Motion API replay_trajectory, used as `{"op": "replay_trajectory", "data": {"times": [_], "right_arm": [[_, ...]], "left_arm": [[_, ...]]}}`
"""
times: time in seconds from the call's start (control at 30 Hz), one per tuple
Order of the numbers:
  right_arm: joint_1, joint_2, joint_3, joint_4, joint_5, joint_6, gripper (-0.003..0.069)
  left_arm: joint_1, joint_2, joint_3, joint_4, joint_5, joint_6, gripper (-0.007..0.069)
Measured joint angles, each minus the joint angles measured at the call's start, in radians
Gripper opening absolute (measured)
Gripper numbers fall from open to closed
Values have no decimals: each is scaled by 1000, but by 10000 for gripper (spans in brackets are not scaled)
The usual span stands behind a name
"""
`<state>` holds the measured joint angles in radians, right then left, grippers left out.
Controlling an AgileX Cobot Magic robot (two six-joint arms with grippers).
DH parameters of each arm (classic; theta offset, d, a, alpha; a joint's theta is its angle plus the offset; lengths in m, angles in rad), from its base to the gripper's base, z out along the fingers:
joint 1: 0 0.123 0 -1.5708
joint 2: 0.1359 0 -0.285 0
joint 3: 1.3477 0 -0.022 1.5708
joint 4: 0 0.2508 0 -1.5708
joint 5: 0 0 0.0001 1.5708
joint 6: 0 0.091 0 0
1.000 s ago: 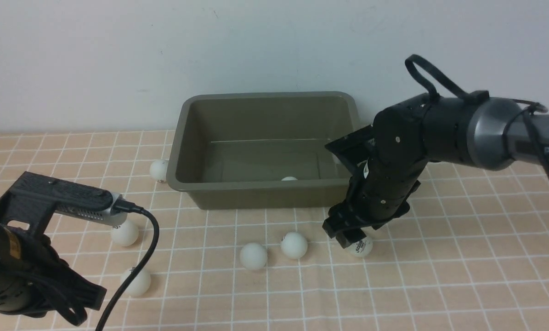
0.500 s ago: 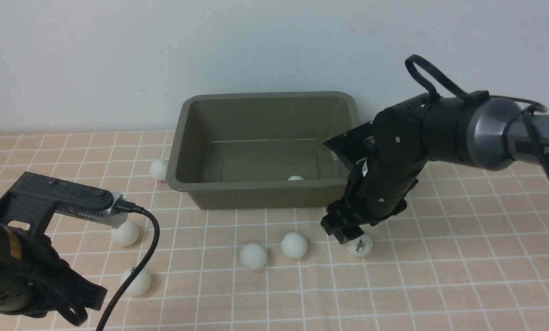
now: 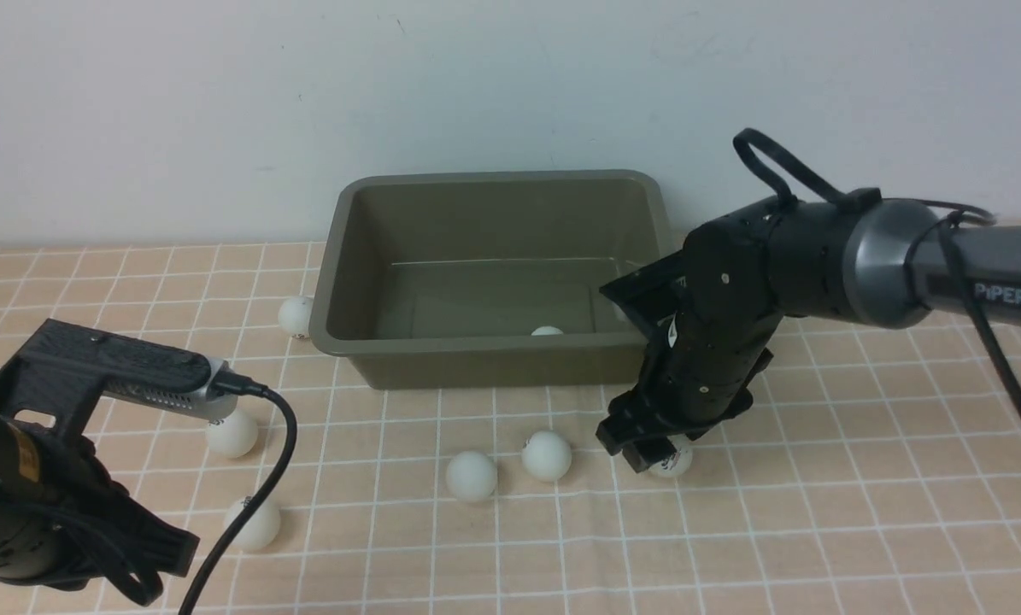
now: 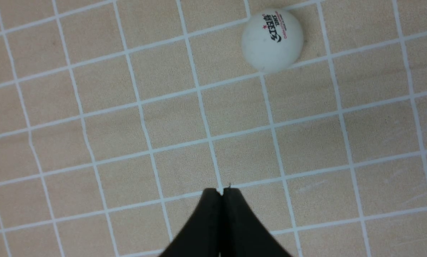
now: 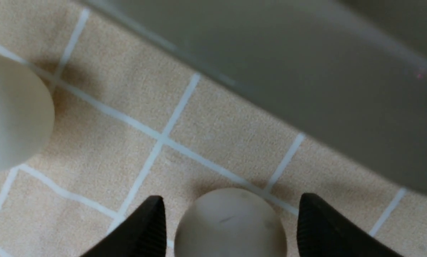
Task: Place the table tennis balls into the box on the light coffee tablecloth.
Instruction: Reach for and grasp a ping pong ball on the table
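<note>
Just before the box (image 3: 476, 345), our right gripper (image 5: 230, 208) has sunk astride a table tennis ball (image 3: 676, 463) — jaws apart, not gripping — so we pinch next; left gripper (image 4: 220, 193) clenched, empty.

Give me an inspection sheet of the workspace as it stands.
Surface: checked tablecloth, flat.
Job's things: box upright; one ball inside; six balls on the cloth.
Clutter: nothing seen.
End effectors: right end effector open, straddling a logo ball in front of the box; left end effector shut, empty.
Cables: black cable off left wrist camera; looped cable on right arm.
Surroundings: plain white wall behind.
</note>
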<state>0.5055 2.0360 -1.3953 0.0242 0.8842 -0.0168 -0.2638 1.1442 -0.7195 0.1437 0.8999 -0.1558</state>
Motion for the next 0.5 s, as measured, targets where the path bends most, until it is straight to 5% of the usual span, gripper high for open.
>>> {"op": "replay_trajectory", "data": {"times": [0.13,0.5], "right_arm": [[0,0,0,3,22,0,368],[0,-17,-155,69,236,-46,365]], "left_arm": [[0,0,0,0,0,0,-69],[0,0,0,0,0,0,-69]]}}
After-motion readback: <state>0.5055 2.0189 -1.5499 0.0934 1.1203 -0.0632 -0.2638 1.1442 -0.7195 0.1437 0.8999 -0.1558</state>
